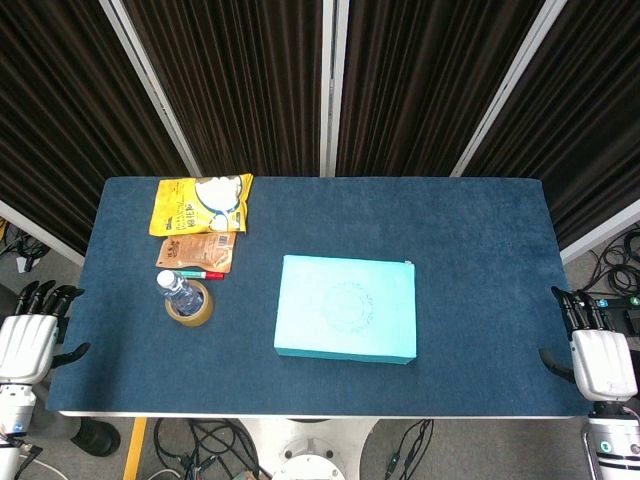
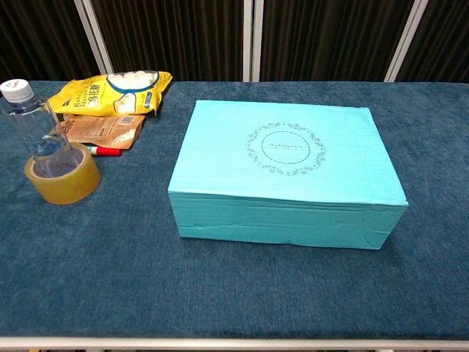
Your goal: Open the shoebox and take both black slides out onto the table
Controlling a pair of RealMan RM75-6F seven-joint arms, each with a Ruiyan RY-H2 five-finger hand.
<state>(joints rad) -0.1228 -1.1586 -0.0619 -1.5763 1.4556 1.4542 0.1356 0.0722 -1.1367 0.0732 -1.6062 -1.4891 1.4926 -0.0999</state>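
Print was seen on the yellow snack bag (image 2: 113,92), but it was too small and tilted to be read with confidence. A round ornamental emblem with tiny, illegible lettering was printed on the shoebox (image 2: 286,149) lid. Nothing legible was found on the brown pouch (image 2: 99,130) or the bottle cap (image 2: 16,89).
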